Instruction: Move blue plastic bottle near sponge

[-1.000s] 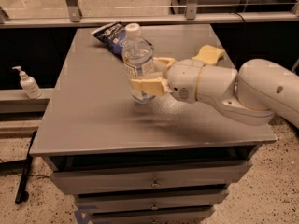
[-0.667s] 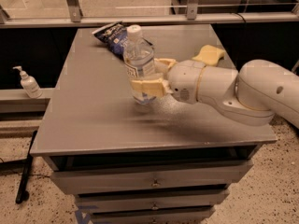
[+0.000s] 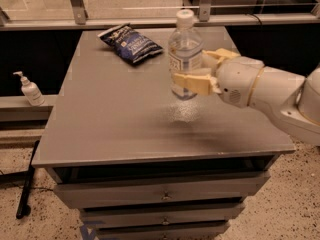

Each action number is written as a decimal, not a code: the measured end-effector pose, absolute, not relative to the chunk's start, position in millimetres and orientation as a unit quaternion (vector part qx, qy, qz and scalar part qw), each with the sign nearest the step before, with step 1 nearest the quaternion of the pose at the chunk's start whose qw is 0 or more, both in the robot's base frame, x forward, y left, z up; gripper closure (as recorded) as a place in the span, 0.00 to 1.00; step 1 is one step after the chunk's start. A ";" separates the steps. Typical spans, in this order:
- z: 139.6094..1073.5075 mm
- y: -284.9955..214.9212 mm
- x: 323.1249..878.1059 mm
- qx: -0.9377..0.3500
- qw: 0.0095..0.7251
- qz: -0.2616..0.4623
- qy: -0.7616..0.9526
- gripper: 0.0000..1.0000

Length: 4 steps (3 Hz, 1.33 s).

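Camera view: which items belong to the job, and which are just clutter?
Job: bottle, gripped by the hand over the table; sponge, mostly hidden behind the hand.
Clutter: snack bag; soap dispenser, off the table.

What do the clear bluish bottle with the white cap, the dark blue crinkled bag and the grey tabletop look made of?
The clear bluish bottle, clamped in the gripper over the grey tabletop: thin glossy plastic, see-through with highlights. The dark blue crinkled bag: probably shiny plastic film, creased and glinting. The grey tabletop: smooth matte surface, maybe laminate or painted metal; unclear which.
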<state>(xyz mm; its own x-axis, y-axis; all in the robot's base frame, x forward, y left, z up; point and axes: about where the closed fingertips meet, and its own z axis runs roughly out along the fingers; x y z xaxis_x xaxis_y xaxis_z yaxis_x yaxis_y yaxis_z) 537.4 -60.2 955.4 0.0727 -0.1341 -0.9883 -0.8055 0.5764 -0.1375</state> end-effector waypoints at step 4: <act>965.7 -279.5 570.1 -0.267 0.676 0.161 0.667 1.00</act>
<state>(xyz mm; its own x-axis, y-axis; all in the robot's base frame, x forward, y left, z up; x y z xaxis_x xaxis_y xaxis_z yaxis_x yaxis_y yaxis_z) 570.1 -279.5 965.7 0.0571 -0.1386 -0.9887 -0.5748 0.8051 -0.1460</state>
